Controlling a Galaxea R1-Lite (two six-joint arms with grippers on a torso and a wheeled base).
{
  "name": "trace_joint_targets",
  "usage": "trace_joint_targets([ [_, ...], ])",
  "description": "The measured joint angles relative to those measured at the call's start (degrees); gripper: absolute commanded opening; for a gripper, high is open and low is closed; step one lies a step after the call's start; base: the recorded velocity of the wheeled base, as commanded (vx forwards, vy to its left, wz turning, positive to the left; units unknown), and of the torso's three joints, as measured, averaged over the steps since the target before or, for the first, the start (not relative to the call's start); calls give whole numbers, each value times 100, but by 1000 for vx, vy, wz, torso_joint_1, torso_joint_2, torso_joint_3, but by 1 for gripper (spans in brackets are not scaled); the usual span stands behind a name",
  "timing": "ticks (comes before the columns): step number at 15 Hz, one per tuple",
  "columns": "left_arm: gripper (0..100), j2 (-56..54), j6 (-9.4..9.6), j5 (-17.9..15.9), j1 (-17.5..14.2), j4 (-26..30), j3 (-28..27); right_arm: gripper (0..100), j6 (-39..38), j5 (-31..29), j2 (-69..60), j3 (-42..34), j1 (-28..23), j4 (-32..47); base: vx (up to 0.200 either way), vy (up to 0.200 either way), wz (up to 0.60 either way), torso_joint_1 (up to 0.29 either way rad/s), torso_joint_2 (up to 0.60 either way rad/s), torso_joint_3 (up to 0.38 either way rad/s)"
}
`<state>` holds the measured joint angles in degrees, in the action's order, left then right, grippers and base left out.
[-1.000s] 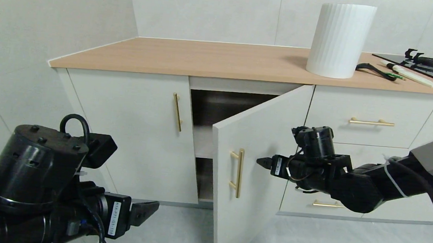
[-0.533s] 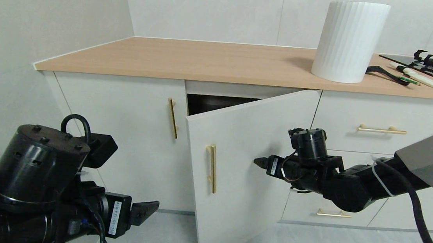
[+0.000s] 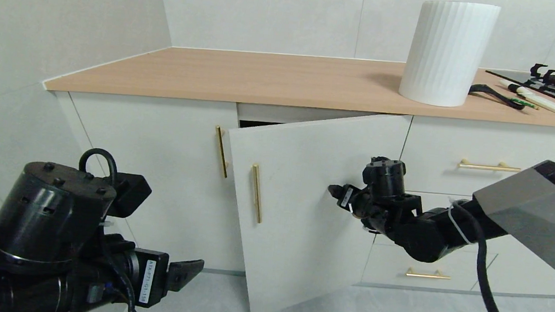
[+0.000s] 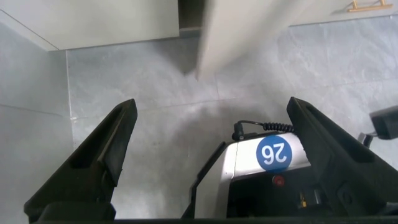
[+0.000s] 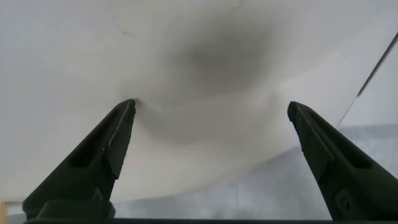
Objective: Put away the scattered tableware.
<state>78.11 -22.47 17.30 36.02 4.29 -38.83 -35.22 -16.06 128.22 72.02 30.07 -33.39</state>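
Closing cupboard door [image 3: 304, 198] is my read: right gripper [image 3: 335, 191] against it, fingers spread, door ajar. Left gripper [image 4: 211, 109] fingers spread, empty. Utensils [image 3: 538, 101] lie on bench [image 3: 239, 77]; tidying unfinished.

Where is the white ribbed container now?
Head view, right side: the white ribbed container stands on the wooden counter, beside a black utensil.

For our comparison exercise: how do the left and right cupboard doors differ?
The left cupboard door is shut flush; the right cupboard door stands ajar, angled outward. The right gripper is close against the right cupboard door's face; the left cupboard door is untouched. Both are white with upright gold handles.
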Motion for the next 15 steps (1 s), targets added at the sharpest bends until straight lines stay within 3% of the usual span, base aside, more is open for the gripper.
trace_joint_targets([
  [8,100,15,0,-1,0,2,7,100,-59,-1178,800,978,-21,-88,0,0,0,0,0,0],
  [13,100,15,-2,-1,0,-2,7,100,9,-2369,1459,2018,-39,-163,0,0,0,0,0,0],
  [15,100,12,0,-1,2,0,7,100,7,-2439,1593,2181,-67,-167,0,0,0,0,0,0],
])
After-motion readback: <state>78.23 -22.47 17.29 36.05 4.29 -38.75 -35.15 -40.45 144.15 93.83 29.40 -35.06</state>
